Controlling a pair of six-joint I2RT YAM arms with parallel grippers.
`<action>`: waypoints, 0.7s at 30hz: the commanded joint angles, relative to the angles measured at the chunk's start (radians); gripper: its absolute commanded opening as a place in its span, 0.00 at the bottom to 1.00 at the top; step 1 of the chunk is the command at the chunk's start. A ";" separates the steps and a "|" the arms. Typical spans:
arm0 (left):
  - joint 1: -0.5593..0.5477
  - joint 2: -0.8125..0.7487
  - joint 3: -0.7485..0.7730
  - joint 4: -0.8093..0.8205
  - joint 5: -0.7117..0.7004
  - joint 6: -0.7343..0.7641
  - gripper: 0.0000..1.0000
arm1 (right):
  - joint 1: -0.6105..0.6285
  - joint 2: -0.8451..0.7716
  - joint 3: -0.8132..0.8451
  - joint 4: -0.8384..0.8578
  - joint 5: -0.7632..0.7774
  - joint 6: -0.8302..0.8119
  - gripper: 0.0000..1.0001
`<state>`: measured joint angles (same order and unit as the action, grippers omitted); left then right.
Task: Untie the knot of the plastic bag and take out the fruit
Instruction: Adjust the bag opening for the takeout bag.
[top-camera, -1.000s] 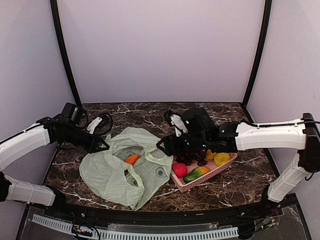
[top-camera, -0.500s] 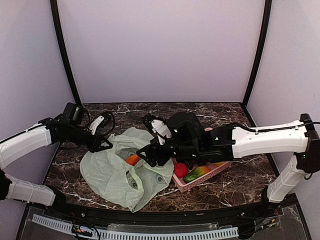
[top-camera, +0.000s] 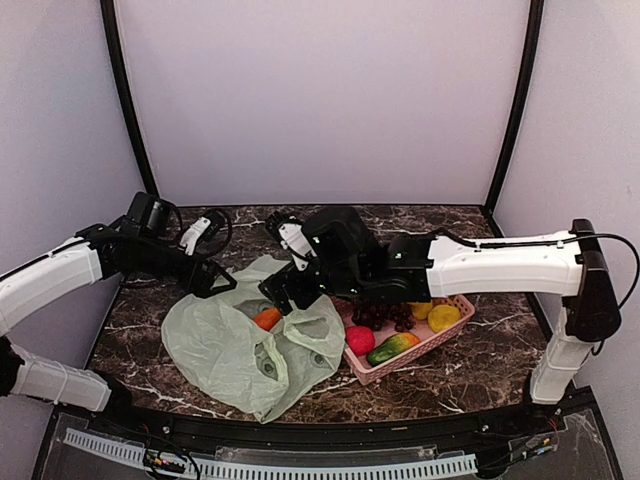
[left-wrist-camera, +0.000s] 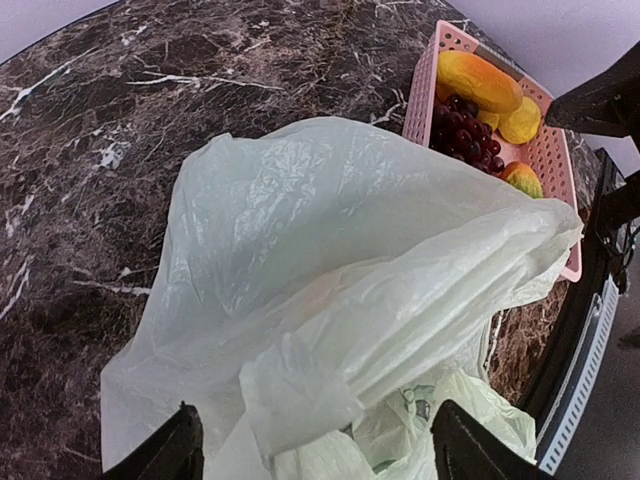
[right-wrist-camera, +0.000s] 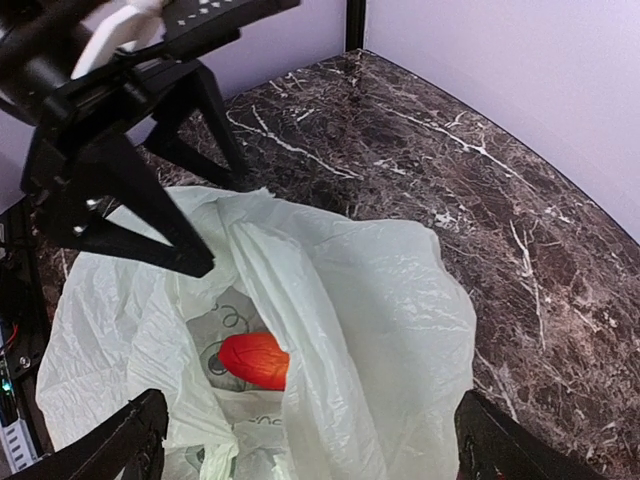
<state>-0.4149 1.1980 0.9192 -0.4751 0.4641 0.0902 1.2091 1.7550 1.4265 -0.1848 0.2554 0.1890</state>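
Widely spread, empty: left gripper (left-wrist-camera: 318, 440), right gripper (right-wrist-camera: 310, 425).

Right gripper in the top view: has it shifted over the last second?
Yes. The right gripper has swung left, away from the pink slotted plastic basket, and now hangs over the open mouth of the pale green crinkly plastic bag.

No word, number or brand can be read anywhere. The thin, translucent pale green plastic bag (top-camera: 225, 345) carries faint grey round prints (top-camera: 322, 346). The right wrist view shows curly grey marks (right-wrist-camera: 230, 320) on it, too blurred to make out.
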 joint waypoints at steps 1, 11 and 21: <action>-0.036 -0.099 0.036 -0.097 -0.151 -0.198 0.80 | -0.045 0.016 0.033 -0.022 -0.017 -0.031 0.98; -0.168 -0.310 -0.184 -0.043 -0.123 -0.758 0.87 | -0.091 0.109 0.079 -0.035 -0.159 -0.027 0.91; -0.245 -0.268 -0.326 0.159 -0.094 -0.870 0.93 | -0.104 0.156 0.097 -0.027 -0.156 0.002 0.86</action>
<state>-0.6506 0.9043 0.6071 -0.3958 0.3763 -0.7277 1.1130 1.9011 1.4940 -0.2317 0.1043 0.1738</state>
